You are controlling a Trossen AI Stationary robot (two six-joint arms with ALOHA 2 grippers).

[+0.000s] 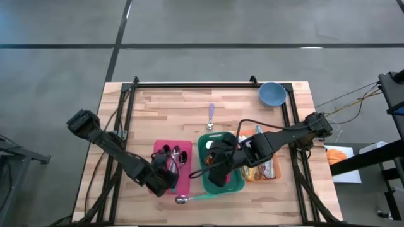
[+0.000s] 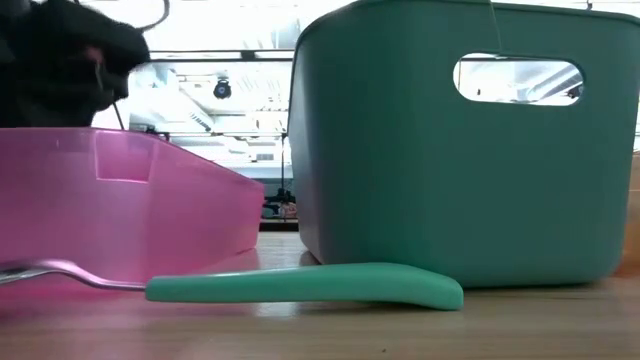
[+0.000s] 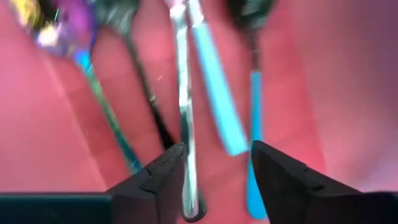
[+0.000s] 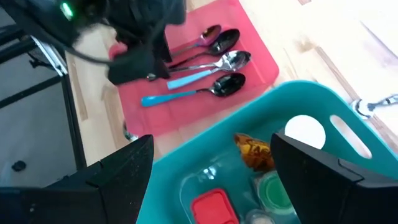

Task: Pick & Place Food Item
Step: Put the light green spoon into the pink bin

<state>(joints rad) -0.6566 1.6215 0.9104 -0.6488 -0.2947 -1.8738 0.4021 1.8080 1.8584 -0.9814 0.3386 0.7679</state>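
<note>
A pink tray point(image 1: 183, 151) holds several spoons point(image 4: 211, 59), their handles lying toward the table's near edge. My left gripper point(image 3: 214, 168) hangs open just above the handle ends, pointing steeply down. A silver handle point(image 3: 185, 124) and a light blue handle point(image 3: 214, 106) lie between its fingers. It also shows in the right wrist view point(image 4: 140, 62). My right gripper point(image 4: 211, 168) is open above the teal bin point(image 1: 235, 184). The bin holds food items: a brown snack packet point(image 4: 255, 152), a red-lidded box point(image 4: 211, 205) and a green-lidded cup point(image 4: 273, 190).
A teal-handled spoon point(image 2: 300, 285) lies on the table before the tray and bin. An orange tray of food packets point(image 1: 265, 169) lies right of the bin. A purple-handled spoon point(image 1: 211, 116) and a blue bowl point(image 1: 271, 93) sit toward the far edge. A black frame rims the table.
</note>
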